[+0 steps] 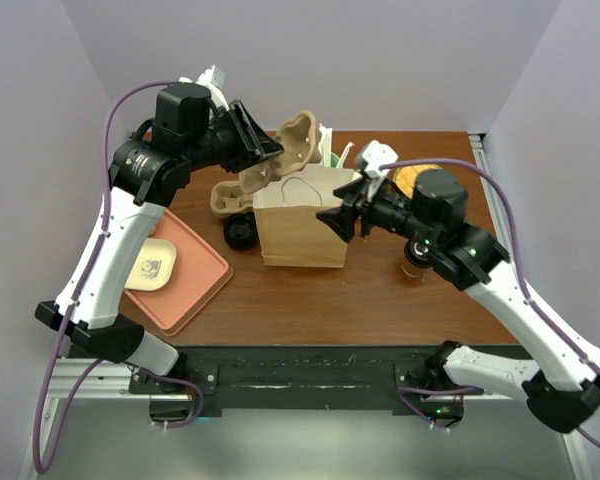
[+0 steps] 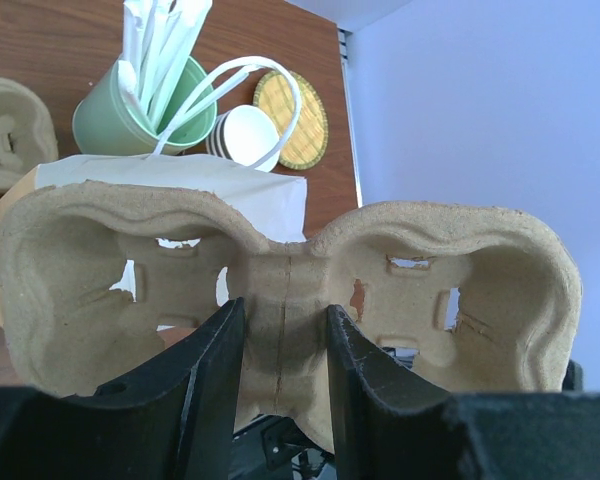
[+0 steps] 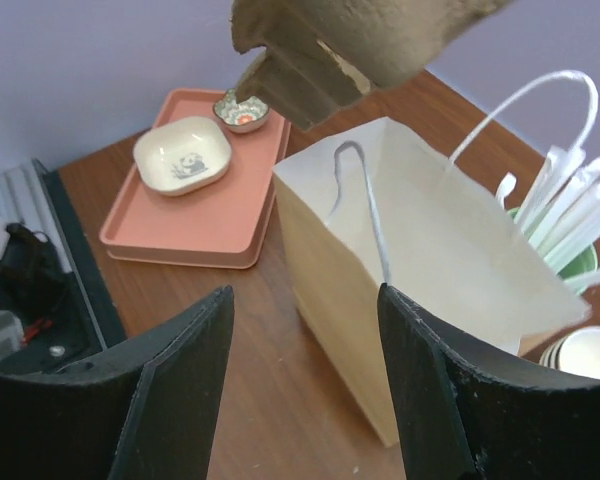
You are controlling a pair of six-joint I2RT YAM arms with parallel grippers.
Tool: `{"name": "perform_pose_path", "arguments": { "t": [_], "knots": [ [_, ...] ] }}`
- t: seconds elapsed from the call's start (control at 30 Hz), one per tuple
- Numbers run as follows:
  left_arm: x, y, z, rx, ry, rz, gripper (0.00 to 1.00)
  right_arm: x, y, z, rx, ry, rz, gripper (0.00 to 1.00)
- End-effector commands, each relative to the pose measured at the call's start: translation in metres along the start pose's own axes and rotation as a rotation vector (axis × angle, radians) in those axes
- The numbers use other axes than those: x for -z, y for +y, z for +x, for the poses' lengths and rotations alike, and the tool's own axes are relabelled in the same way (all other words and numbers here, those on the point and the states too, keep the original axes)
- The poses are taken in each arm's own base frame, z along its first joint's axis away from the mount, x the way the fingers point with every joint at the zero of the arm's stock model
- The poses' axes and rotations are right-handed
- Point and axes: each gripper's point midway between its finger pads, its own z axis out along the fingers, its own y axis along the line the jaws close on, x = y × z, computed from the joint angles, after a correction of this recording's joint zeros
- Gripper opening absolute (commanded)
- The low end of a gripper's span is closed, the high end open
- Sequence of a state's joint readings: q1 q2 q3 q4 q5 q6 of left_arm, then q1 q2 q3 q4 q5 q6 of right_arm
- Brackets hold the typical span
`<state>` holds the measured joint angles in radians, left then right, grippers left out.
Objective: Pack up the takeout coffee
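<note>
Two arms meet over a brown paper bag (image 1: 302, 228) in the top view. The left gripper (image 1: 263, 150), at the bag's 11 o'clock, holds a pulp cup carrier (image 1: 298, 140) above it; the right gripper (image 1: 338, 218) is at its 3 o'clock. The takeout coffee (image 1: 416, 266) stands on the table (image 1: 330, 300) at the bag's 4 o'clock, partly under the right arm. Left wrist view: the fingers (image 2: 215, 390) pinch the carrier's middle rib. Right wrist view: the jaws stand apart, holding nothing, facing the bag.
</note>
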<state>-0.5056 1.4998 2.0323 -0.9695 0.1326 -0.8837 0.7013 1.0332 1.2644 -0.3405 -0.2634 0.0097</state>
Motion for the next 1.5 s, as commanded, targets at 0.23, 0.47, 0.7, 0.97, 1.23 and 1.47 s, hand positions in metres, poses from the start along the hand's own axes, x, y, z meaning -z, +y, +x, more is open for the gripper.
{"name": "perform_pose_path", "arguments": {
  "t": [0.23,0.47,0.7,0.97,1.23,1.47],
  "knots": [
    [-0.012,-0.025,-0.006,-0.003,-0.014,0.124,0.22,-0.044,-0.008,-0.007,0.3,-0.028,-0.082,0.6],
    [-0.024,-0.016,-0.002,-0.007,-0.004,0.103,0.2,-0.059,-0.007,0.005,0.319,-0.013,-0.12,0.53],
    [-0.036,-0.015,-0.002,-0.001,0.008,0.104,0.19,-0.068,-0.012,0.012,0.364,-0.006,-0.118,0.47],
    [-0.044,0.003,0.007,-0.004,0.038,0.034,0.18,-0.062,-0.009,0.014,0.402,-0.012,-0.133,0.0],
    [-0.054,0.019,0.027,0.012,0.081,-0.009,0.18,-0.058,-0.001,0.014,0.407,-0.031,-0.172,0.0],
    [-0.064,0.03,0.029,0.0,0.092,-0.057,0.18,-0.053,0.011,0.023,0.437,-0.037,-0.245,0.0]
  ]
}}
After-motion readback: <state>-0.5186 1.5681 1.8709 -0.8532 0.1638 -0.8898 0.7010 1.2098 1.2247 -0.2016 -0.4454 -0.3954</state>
